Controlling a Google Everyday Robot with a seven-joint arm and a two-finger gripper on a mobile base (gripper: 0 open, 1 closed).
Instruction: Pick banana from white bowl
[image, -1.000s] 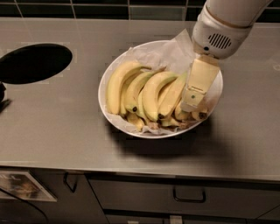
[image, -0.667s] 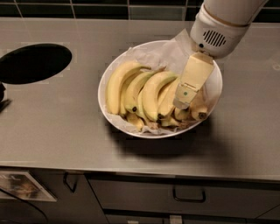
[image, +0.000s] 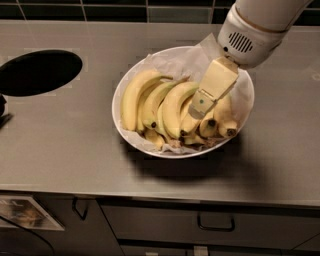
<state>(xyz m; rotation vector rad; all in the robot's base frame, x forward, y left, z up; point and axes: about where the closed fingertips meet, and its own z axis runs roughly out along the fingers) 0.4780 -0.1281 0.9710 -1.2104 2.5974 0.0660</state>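
Note:
The white bowl (image: 121, 89) sits on the steel counter, lined with crinkled white paper (image: 172, 61). It holds several bananas: fat curved yellow ones (image: 172, 102) on the left and middle, and short stubby ones with black tips (image: 223, 117) on the right. I cannot make out a long, slim, nearly straight banana; it is hidden. My gripper (image: 196, 111) reaches down from the upper right. Its cream tip hovers over the bananas right of the bowl's middle.
A dark round hole (image: 40, 71) is cut in the counter (image: 65, 140) at left. A dark object (image: 3, 112) shows at the left edge. Black tiles line the back wall. Drawers with handles (image: 216, 224) lie under the counter's front edge.
My gripper has turned in place over the bananas, neither lower nor higher than before. The bananas and bowl have not moved.

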